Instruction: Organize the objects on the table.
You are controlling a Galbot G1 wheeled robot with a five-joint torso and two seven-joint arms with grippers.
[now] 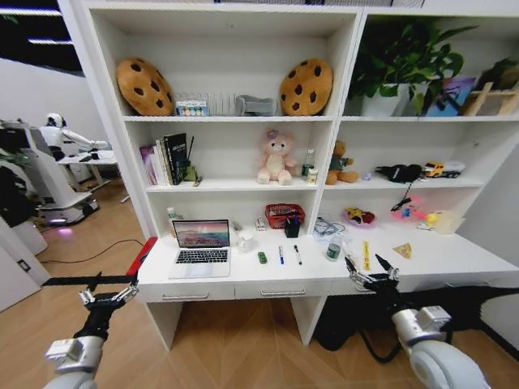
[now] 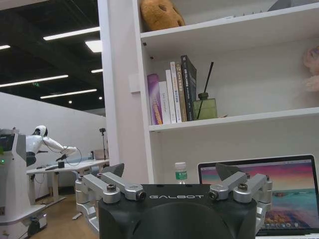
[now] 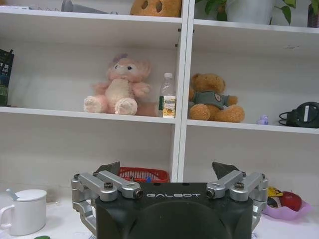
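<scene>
Nothing gripped on either side. Left gripper (image 1: 108, 297) spread wide, low off the front corner of the desk (image 1: 454, 258), on the laptop (image 1: 201, 248) side. Right gripper (image 1: 372, 276) also spread wide, at the desk's front edge, right of the laptop. Blue pen (image 1: 281, 255) and black pen (image 1: 298, 254) just right of the laptop, side by side, long axes running front to back; green car (image 1: 262, 258) between laptop and pens; can (image 1: 333, 251) beyond them. Likely nearer to the right gripper, ahead and leftward.

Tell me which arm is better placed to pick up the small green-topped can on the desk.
Probably the right. The right gripper hangs open at the desk edge just in front of the can; the left gripper, also open, hangs off the desk's far left end, beyond the laptop.
</scene>
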